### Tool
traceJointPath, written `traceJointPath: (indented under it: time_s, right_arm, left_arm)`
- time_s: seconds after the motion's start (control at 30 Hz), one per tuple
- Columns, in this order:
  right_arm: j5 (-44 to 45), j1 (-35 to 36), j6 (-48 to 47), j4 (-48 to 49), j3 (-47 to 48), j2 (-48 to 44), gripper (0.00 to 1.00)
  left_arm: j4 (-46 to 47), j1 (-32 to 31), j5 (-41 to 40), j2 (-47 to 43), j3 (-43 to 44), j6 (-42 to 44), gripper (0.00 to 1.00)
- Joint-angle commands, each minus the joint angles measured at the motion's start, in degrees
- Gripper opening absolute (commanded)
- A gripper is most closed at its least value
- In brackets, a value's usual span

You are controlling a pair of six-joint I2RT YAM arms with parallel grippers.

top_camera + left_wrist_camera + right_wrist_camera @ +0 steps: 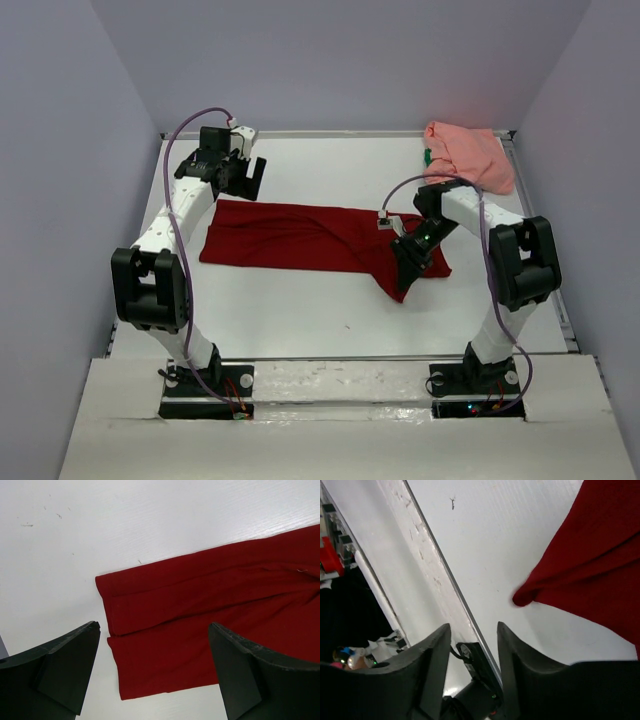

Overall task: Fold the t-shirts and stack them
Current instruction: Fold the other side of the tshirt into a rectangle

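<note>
Across the middle of the white table (330,320), the dark red t-shirt (290,238) is lying folded into a long band, its long axis running left to right. Its left end is sitting square, and its right end is bunching into a flap pointing toward the near edge. At the far right corner, the salmon pink t-shirt (470,155) is lying crumpled, with green fabric (427,157) showing beside it. Pale lilac walls (330,70) are enclosing three sides. The left gripper (152,635) is hovering above the band's left end, jaws spread wide, holding nothing. The right gripper (472,630) is sitting by the flap, jaws narrowly parted, nothing between them.
</note>
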Motion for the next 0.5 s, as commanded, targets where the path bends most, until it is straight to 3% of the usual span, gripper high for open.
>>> traceJointPath:
  time_s: [0.0,0.1,0.17,0.47]
  right_arm:
    - [-0.86,0.55,-0.03,-2.85,0.75,-0.45,0.60]
    - [-1.39,0.55,-0.21,-3.38,1.63,-0.36,0.85]
    - [-1.22,0.55,0.06,-3.56,2.33,-0.54,0.93]
    - [2.04,0.55,6.64,7.33,8.13,0.06,0.92]
  left_arm:
    - [1.22,-0.56,0.17,-3.14,-0.48,0.75,0.99]
    - [1.13,-0.74,-0.01,-3.23,-0.48,0.75,0.99]
    - [1.22,-0.74,-0.01,-3.31,-0.57,0.75,0.99]
    - [1.39,-1.00,-0.01,-3.58,-0.83,0.57,0.99]
